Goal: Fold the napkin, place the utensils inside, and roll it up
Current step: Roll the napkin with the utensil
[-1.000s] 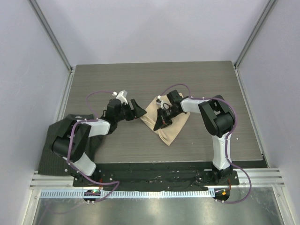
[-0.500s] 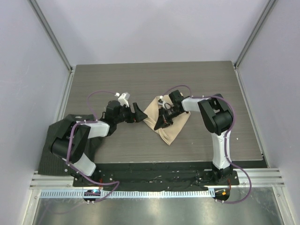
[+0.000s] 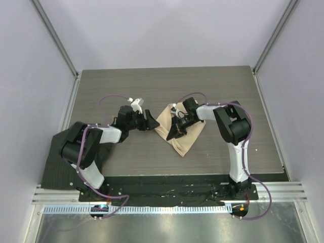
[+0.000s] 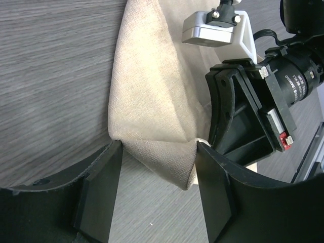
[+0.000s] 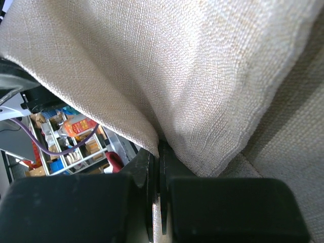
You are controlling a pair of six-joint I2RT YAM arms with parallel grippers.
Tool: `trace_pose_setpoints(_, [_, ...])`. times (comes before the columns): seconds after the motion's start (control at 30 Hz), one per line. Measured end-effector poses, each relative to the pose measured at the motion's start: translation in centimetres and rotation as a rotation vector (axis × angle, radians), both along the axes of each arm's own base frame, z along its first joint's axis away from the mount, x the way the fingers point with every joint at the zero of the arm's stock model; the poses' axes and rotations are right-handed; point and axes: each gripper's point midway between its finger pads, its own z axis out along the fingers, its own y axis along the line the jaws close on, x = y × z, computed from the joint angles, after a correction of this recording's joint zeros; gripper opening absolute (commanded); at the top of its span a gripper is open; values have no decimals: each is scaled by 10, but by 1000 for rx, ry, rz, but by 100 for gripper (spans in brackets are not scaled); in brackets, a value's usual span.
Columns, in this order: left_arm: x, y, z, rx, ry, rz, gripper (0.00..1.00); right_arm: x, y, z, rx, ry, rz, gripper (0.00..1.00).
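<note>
Napkin (image 3: 186, 143) sits bunched up near the middle of the table (image 3: 126, 83). Right gripper (image 3: 172, 134) is clamped tight on a raised fold; left gripper (image 3: 152, 121), at the napkin's 9 o'clock, has its jaws spread with the cloth corner between them

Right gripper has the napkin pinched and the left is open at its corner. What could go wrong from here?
1. The left gripper has its open jaws astride a corner of the napkin, right beside the right gripper; closing in could knock the two grippers together.
2. The right gripper is shut on a raised, bunched fold, so any pull against it may drag the napkin or set a crooked crease.
</note>
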Motion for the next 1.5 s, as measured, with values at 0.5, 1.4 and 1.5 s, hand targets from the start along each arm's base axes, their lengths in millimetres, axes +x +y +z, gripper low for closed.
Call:
trace_pose_setpoints(0.5, [10,1,-21,65,55,10,34,0,0,0,16,18,2,1])
trace_pose_setpoints(1.4, [14,-3,-30,239,371,-36,0,8,-32,74,-314,-673,-45,68])
trace_pose_setpoints(1.5, [10,-2,-31,246,392,-41,0,-7,-23,74,-406,-841,19,69])
